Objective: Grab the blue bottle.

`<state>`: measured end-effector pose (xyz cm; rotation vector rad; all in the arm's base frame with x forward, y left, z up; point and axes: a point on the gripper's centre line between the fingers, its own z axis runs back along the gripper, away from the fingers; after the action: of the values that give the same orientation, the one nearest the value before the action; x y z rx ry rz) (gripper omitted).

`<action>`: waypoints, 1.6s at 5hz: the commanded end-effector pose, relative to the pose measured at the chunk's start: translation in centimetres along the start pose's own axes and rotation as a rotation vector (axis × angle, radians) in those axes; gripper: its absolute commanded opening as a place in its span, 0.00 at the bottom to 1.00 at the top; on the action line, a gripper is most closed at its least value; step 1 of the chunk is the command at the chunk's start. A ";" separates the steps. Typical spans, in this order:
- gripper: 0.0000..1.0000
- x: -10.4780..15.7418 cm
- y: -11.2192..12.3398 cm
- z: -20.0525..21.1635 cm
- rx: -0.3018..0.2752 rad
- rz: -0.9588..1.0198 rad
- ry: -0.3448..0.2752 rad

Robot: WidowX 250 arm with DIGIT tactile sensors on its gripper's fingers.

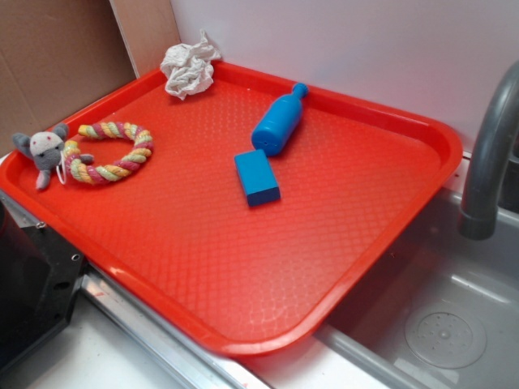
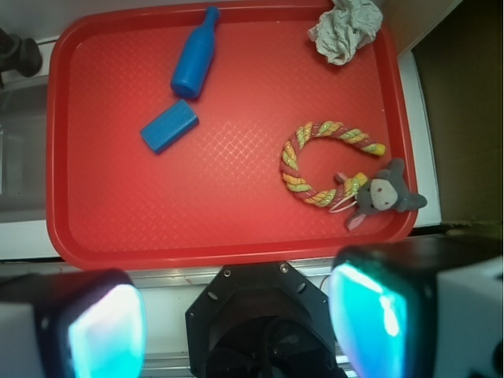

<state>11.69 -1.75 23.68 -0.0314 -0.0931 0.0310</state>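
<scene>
A red tray covers most of the tabletop beside a grey sink with a curved faucet. In the wrist view the gripper hangs above the tray's near edge, its jaws spread wide with nothing between them, touching none of the things. A striped rope ring lies at one side of the tray, a grey toy mouse touching it. A crumpled white rag sits in a far corner. The blue bottle lies on its side near the far rim, cap pointing away. The blue block lies flat just beside the bottle's base.
</scene>
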 end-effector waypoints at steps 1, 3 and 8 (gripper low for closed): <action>1.00 0.0 0.0 0.0 0.000 0.000 0.000; 1.00 8.0 -1.9 -4.7 0.116 0.314 -0.159; 1.00 13.9 -1.9 -11.6 0.023 0.289 -0.153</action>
<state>25.74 -3.81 11.64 -0.0052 -0.1823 0.3251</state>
